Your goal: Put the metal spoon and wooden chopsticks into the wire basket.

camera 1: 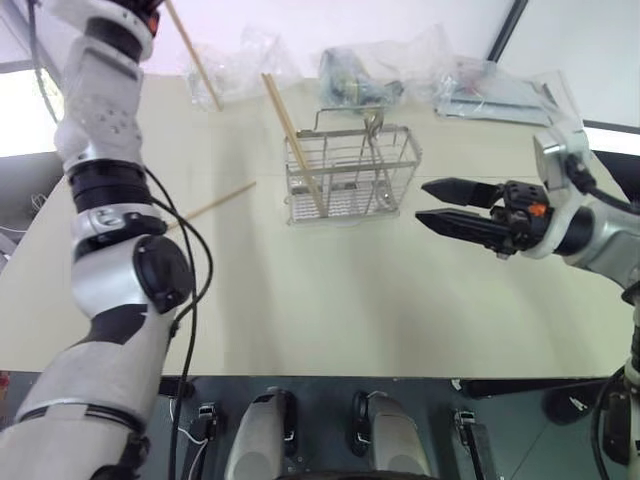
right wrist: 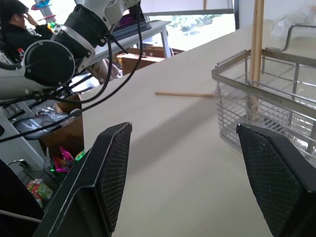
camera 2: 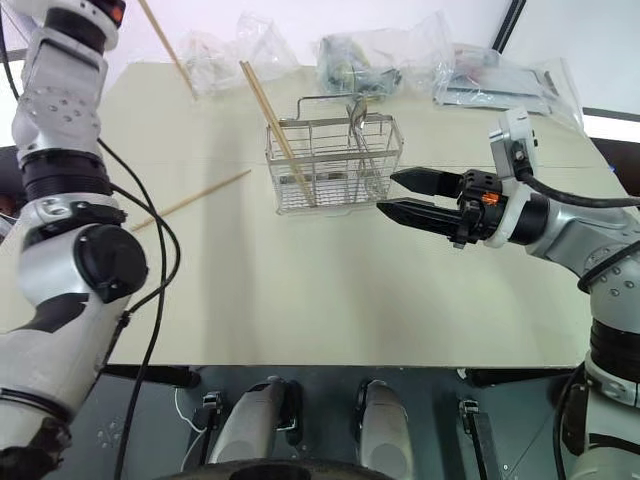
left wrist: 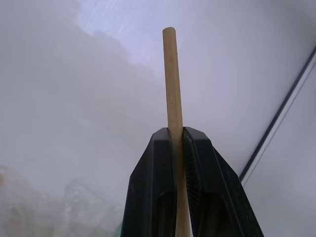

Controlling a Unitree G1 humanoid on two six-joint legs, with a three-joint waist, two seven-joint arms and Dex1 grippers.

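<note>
Four chopsticks are showing around the basket point(camera 1: 350, 175), which is standing on the table point(camera 1: 330, 300) and serving as my landmark. Two chopsticks are standing slanted side by side inside the basket's left end, their tops leaning up and away to the left. A third chopstick point(camera 1: 212, 206) is lying flat on the table to the left of the basket, well apart from it. My left pincer point(left wrist: 177, 143) is clamping the fourth chopstick point(left wrist: 173, 98) between its closed fingers point(left wrist: 150, 192); the stick's end is projecting past the fingertips, and in the head views this stick point(camera 1: 193, 55) is hanging in the air up and to the left of the basket. I am holding my right pincer point(camera 1: 437, 205) to the right of the basket, near it but not touching, with its two black fingers point(camera 1: 462, 229) standing wide apart and gripping nothing, pointing toward the basket. The spoon point(camera 1: 374, 150) is standing inside the basket's right half, handle upright. Clear bags point(camera 1: 400, 75) are lying behind the basket along the far edge of the table.
</note>
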